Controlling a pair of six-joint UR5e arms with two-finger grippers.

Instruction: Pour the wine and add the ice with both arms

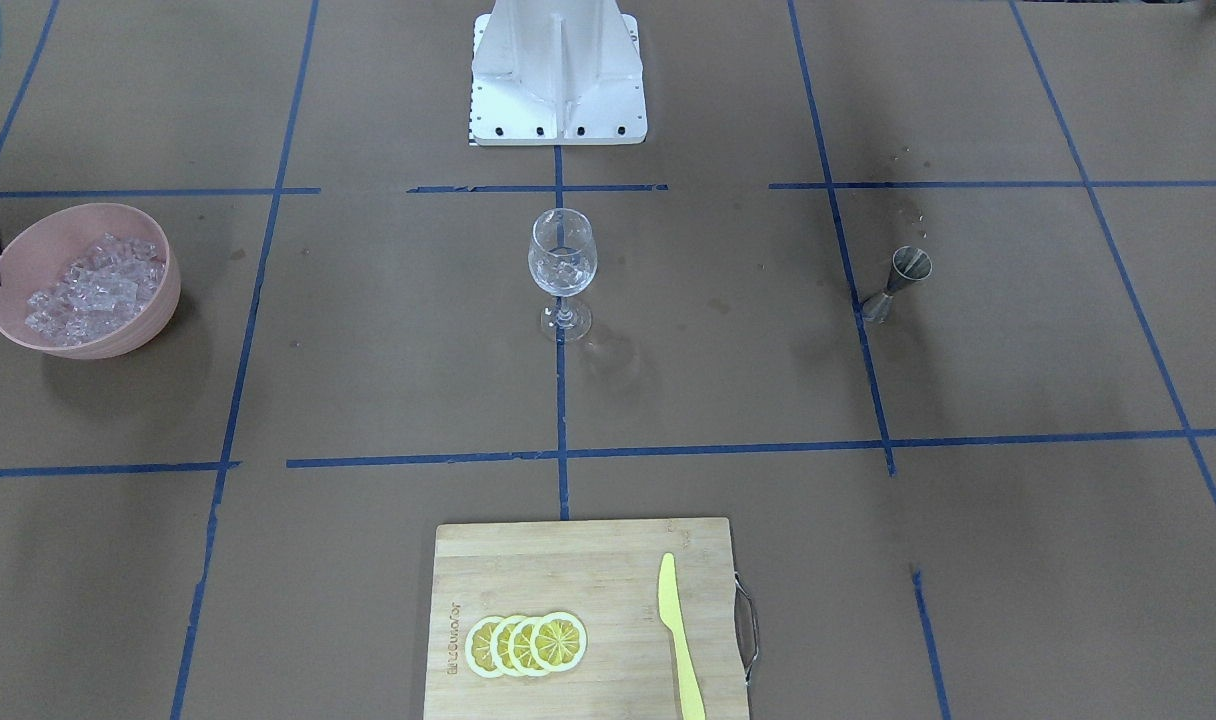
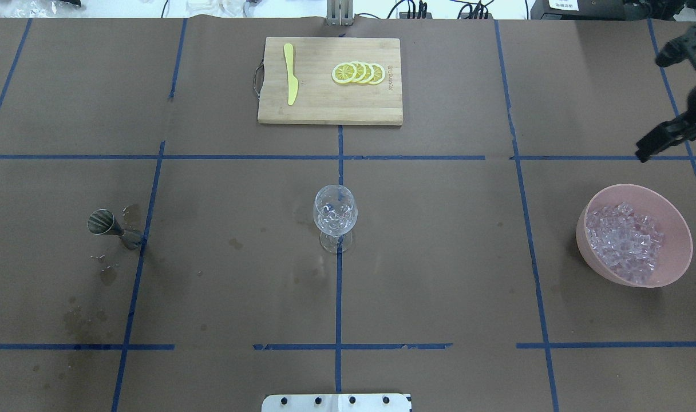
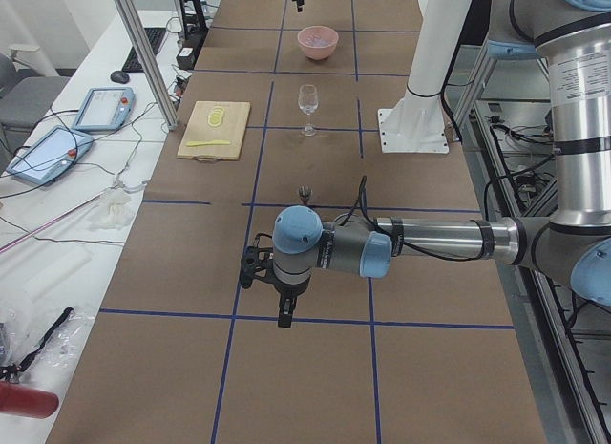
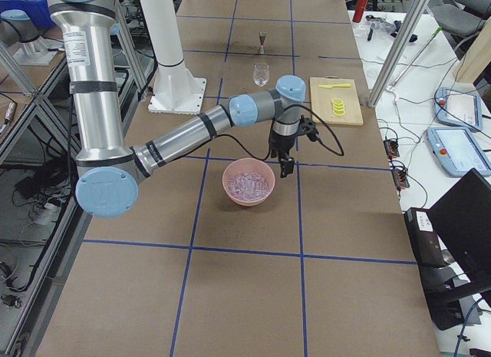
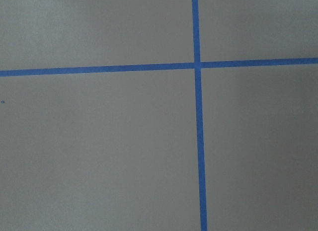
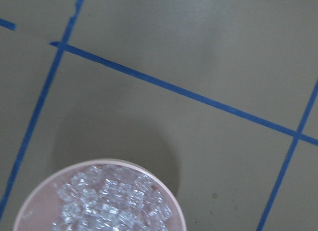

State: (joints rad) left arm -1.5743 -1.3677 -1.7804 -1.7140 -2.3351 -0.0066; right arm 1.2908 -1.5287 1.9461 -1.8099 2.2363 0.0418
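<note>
From my seat, both arms are clear of the work, which I judge suits a job that is at or near its end. The right gripper [image 4: 285,168] hangs just beside the pink bowl [image 2: 582,229], on its far side from the robot and above the table [image 2: 439,257]. Its wrist camera looks down on the bowl's rim, so it is placed to dip in for another chunk if one were needed. I cannot tell whether its jaws are parted or closed, and nothing seems to be in them. The left gripper [image 3: 284,315] is well away at the table's left end over bare paper. It shows only in the side view, so I cannot tell its state either. Most of the ice [image 2: 625,243] is heaped in the bowl, and a few clear chunks sit in the wine glass [image 2: 335,217], which stands upright at the centre where either arm can reach it. The wine I cannot make out in the glass; it may be too thin and pale to show. The small metal measuring cup [image 2: 105,223] stands on the left side among damp spots on the paper. The cutting board [image 2: 325,103] with lemon slices [image 2: 359,72] and a yellow knife [image 2: 291,80] lies well apart on the far side.
</note>
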